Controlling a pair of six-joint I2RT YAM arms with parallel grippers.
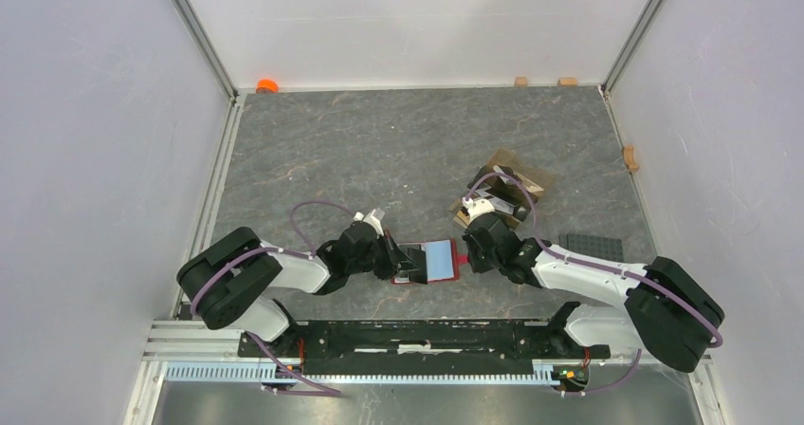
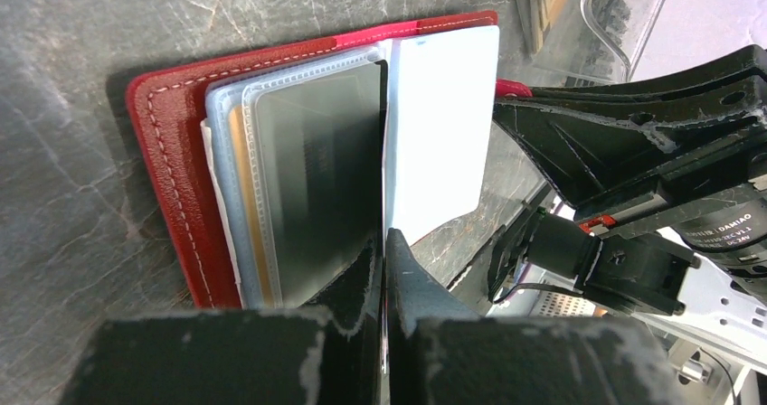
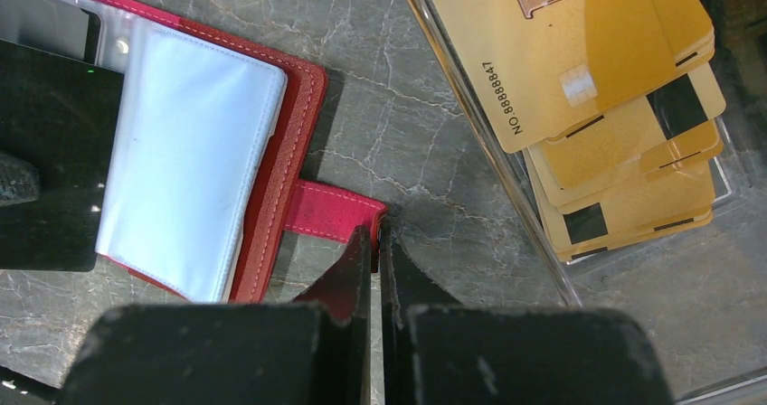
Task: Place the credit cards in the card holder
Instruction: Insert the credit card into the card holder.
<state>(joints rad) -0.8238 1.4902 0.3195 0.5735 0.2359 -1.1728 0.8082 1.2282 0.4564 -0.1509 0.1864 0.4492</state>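
Much of the dark card (image 2: 317, 179) was hard to read: the left wrist view saw it nearly edge-on and glossy, its near edge lost between the fingers of the left gripper (image 2: 385, 242), which were clamped tight on it. The card lay over the left page of the open red card holder (image 2: 172, 179), covering the plastic sleeves, so that only a strip of a gold card (image 2: 249, 206) showed from beneath it. At 3 o'clock from the dark card lay the right page, a blank light blue plastic sleeve. The right gripper (image 3: 375, 238) had its fingers pressed together on the end of the holder's closure tab (image 3: 330, 213), at 3 o'clock from the holder. In the right wrist view a clear tray (image 3: 633, 315) was cut off by the frame; a fanned stack of gold cards (image 3: 597, 61) lay in it, at 1 o'clock from the holder. On the table (image 1: 379, 140), a dark plate (image 1: 593, 248) sat at 3 o'clock from the holder, beyond the right arm. Tan blocks (image 1: 520, 81) and a small orange object (image 1: 267, 85) lay along the far wall.
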